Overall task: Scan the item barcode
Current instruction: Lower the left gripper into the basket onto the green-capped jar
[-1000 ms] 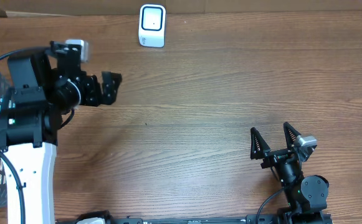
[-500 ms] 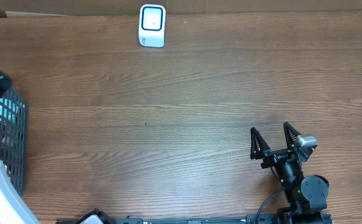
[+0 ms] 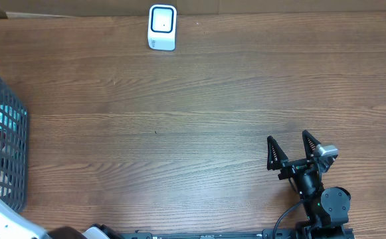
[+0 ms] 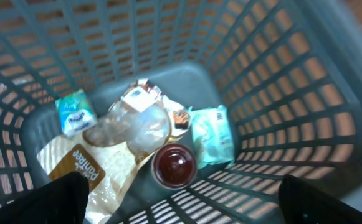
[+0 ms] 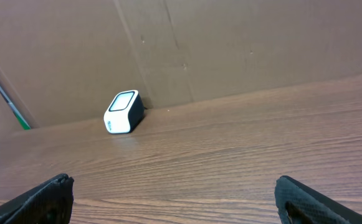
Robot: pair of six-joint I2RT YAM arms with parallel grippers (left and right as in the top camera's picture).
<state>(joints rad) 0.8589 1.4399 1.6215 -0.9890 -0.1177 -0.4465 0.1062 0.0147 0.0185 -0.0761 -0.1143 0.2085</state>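
Several packaged items lie heaped on the floor of the grey mesh basket (image 4: 261, 81) at the left edge of the tabletop (image 3: 199, 99). Among them a dark red jar (image 4: 174, 165) stands lid-up, and a teal packet (image 4: 210, 134) lies flat against it, its long axis running up the left wrist view. The left gripper (image 4: 187, 199) hangs above them, jaws spread wide, holding nothing. The right gripper (image 3: 288, 141), equally wide and empty, sits by the near edge. The white scanner (image 3: 162, 26) stands at the far edge, window up, long axis running far-to-near.
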